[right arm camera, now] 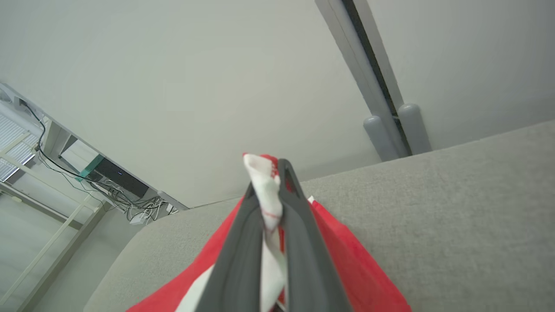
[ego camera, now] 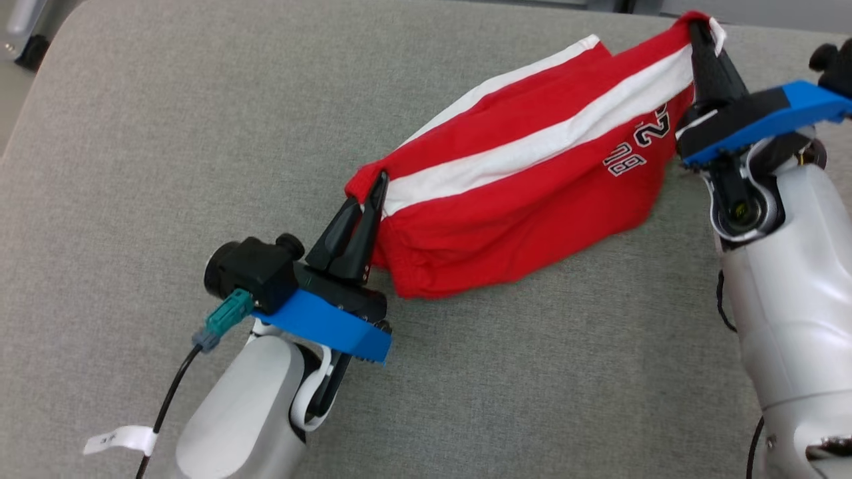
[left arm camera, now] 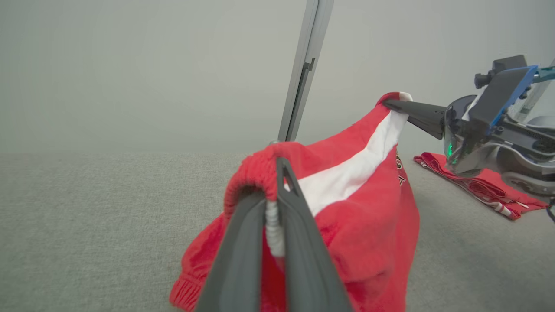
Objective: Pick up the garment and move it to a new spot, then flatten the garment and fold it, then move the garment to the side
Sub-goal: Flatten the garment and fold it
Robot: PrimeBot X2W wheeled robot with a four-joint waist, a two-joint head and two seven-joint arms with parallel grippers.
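The garment (ego camera: 519,199) is a pair of red shorts with a white side stripe and dark lettering. It hangs stretched between both grippers above the grey cushioned surface (ego camera: 166,166), its lower edge sagging onto it. My left gripper (ego camera: 373,189) is shut on the ribbed red waistband corner at the near left; the left wrist view has that same pinch (left arm camera: 273,182). At the far right my right gripper (ego camera: 695,30) is shut on the other corner, where white fabric (right arm camera: 264,186) bunches between the fingers. In the left wrist view the right gripper (left arm camera: 390,104) holds the far corner.
A second red cloth (left arm camera: 472,186) lies flat on the surface beyond the right arm in the left wrist view. A grey post (right arm camera: 373,86) rises behind the cushion's far edge. Cables and a frame (right arm camera: 108,186) stand off the surface's left side.
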